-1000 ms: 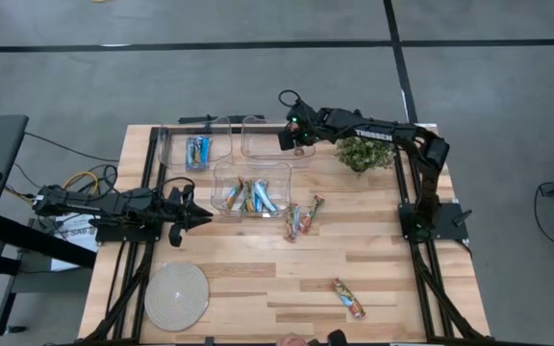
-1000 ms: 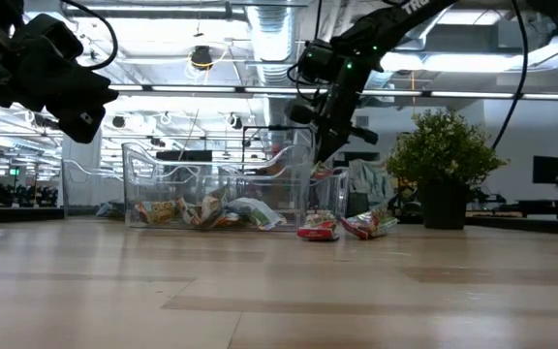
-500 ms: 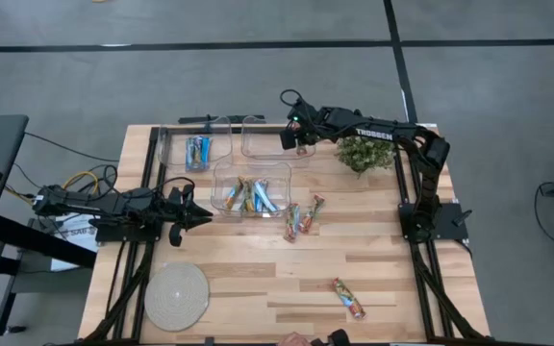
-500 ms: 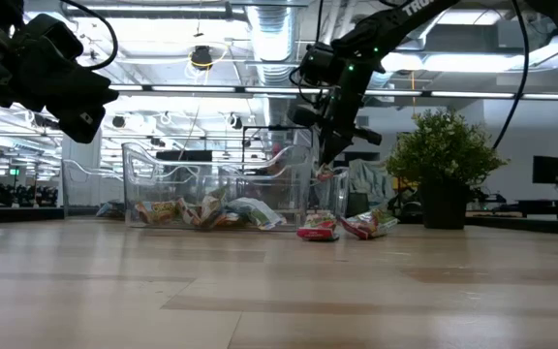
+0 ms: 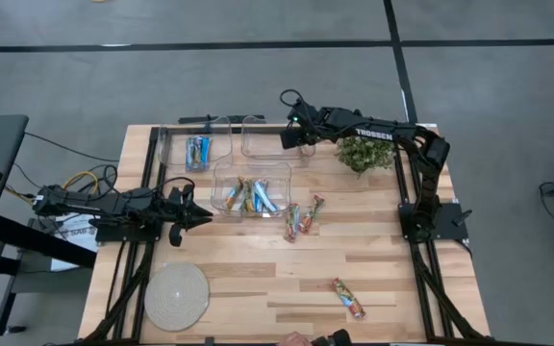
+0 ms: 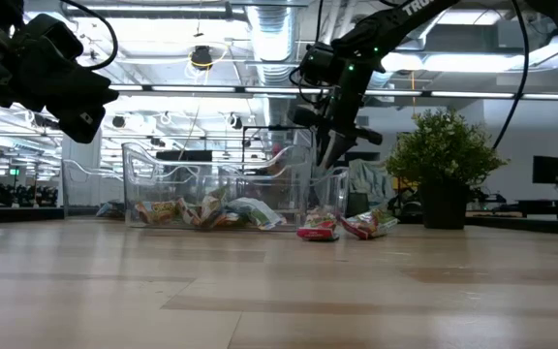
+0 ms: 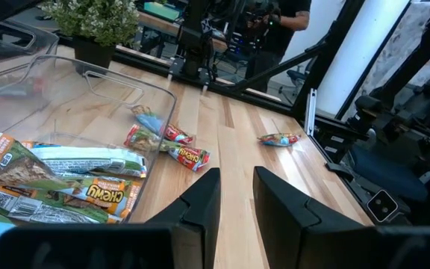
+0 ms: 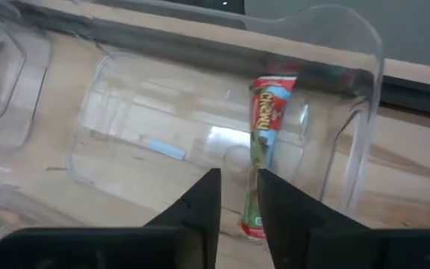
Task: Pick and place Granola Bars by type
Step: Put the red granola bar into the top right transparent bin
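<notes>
Right gripper point(image 5: 297, 140): over the rear right clear plastic bin point(image 5: 258, 151), dark fingers point(image 8: 200, 202) parted a little, pinching nothing as far as shows.
Bar at hand: one red-and-green wrapped granola bar point(image 8: 263, 127), just past the fingertips, inside that bin near its end wall; apparently let go.
Step in hand: release of a multicoloured bar into its bin, judged nearly done.
Next move: probably lift clear of the bin wall, then reach to the loose multicoloured bars point(image 5: 301, 219); calls for a low approach and a pinch across one narrow wrapper without dragging its neighbour.
Left gripper point(image 5: 195, 213): waiting near the left table edge, fingers spread, empty.
Loose bars beside the front bin: two, close together.
Lone multicoloured bar point(image 5: 347, 298): one, well apart, near the front edge.
Front clear bin point(image 5: 221, 171): mixed bars, roughly five or six, overlapping, exact count unclear.
Rear left clear bin point(image 5: 221, 125): bright blue bars point(image 5: 197, 151), two or three.
Clear bins: three.
Round pale woven disc point(image 5: 176, 296): one.
Small potted green plant point(image 5: 365, 152): one.
</notes>
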Available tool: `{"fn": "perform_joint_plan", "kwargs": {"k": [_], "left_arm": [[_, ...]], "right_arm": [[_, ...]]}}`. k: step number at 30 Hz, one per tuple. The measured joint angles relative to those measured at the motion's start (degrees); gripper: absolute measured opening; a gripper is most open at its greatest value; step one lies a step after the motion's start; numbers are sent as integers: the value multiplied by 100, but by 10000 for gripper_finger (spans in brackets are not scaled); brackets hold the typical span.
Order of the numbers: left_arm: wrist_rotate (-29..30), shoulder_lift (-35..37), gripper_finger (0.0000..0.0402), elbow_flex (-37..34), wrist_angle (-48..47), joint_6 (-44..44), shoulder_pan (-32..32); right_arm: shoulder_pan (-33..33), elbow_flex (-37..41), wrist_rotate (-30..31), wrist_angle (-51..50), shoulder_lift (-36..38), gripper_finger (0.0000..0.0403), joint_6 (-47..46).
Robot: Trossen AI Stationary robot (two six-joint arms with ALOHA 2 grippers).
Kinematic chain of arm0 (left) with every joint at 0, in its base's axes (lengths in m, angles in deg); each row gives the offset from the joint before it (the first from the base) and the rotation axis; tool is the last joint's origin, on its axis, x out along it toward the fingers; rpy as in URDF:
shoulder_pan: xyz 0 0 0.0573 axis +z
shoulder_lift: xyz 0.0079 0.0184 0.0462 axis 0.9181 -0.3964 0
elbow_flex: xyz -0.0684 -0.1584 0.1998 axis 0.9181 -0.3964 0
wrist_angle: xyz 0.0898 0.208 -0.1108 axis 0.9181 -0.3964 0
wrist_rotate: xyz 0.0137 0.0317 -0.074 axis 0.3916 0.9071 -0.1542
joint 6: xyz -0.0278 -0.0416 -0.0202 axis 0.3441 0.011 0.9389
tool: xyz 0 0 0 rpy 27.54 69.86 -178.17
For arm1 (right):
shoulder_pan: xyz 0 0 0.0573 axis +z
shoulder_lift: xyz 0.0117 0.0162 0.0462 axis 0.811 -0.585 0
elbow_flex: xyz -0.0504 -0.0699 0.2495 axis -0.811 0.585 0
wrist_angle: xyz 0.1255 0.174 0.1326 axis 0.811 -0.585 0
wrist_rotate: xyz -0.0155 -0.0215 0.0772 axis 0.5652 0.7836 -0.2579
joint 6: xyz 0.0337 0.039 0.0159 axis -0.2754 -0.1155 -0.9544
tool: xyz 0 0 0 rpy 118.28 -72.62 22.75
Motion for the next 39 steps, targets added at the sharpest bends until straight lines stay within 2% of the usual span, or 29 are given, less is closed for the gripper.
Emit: {"fn": "perform_joint_plan", "kwargs": {"k": [5, 12, 24, 31, 39], "left_arm": [[0, -1, 73, -1, 0, 0, -2], [-2, -1, 73, -1, -2, 0, -2], [-2, 0, 73, -2, -2, 0, 0], [-2, 0, 73, -1, -2, 0, -2], [-2, -2, 73, -2, -2, 0, -2]], "right_arm": [[0, 2, 143, 5, 2, 86, -32], [38, -56, 30, 102, 4, 76, -32], [125, -615, -874, 93, 11, 76, -39], [166, -643, -1572, 87, 13, 76, -324], [164, -643, -1798, 131, 13, 76, -638]]}}
